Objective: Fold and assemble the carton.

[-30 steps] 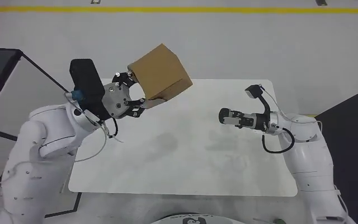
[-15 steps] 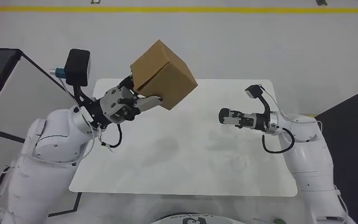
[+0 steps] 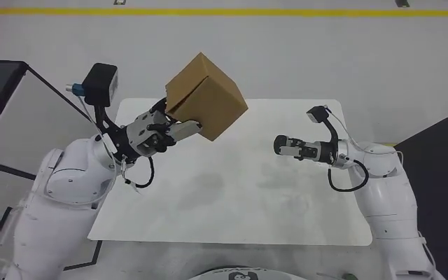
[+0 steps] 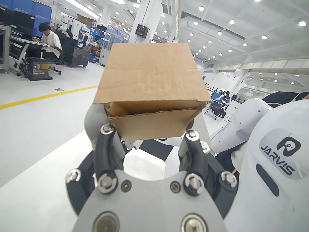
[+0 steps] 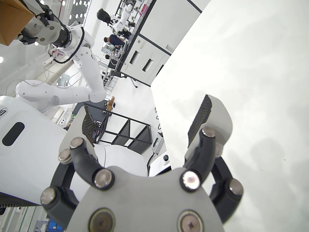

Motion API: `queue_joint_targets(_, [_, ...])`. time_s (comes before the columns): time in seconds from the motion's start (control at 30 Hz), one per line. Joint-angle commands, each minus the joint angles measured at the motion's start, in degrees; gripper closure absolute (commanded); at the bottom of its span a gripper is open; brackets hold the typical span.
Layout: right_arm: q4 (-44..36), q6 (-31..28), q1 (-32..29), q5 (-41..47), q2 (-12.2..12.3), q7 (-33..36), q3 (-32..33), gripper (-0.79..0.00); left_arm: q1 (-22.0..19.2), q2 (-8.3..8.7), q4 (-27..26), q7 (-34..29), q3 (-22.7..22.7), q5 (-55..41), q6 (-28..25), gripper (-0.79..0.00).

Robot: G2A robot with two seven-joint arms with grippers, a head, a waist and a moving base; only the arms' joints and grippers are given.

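The white table (image 3: 280,210) spans mid-frame. Above its upper-left corner the carton (image 3: 205,96) hangs tilted, the left gripper (image 3: 178,126) clamped across two opposite sides at its open end. At centre right the right gripper (image 3: 278,145) hovers spread; it should likely tuck the carton's flap squarely, left holding firm.

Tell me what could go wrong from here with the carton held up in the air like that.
1. The left tool grips the carton only at its open end, in the air and tilted; the cardboard there may bend and the carton could slip out.
2. It hangs over a far corner of the table, so a drop might land off it.
3. The right tool is open and well apart, so it gives no support.
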Motion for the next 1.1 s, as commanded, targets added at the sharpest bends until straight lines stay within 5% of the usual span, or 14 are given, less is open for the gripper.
queue_joint_targets(0.0, [0.0,0.0,0.0,0.0,0.0,0.0,0.0,-0.785,0.0,-0.15,0.1,0.7,0.2,-0.9,0.0,0.0])
queue_joint_targets(1.07, [0.0,0.0,0.0,0.0,0.0,0.0,0.0,-0.785,-0.3,-2.1,-0.2,6.4,3.6,-8.3,-3.7,0.0])
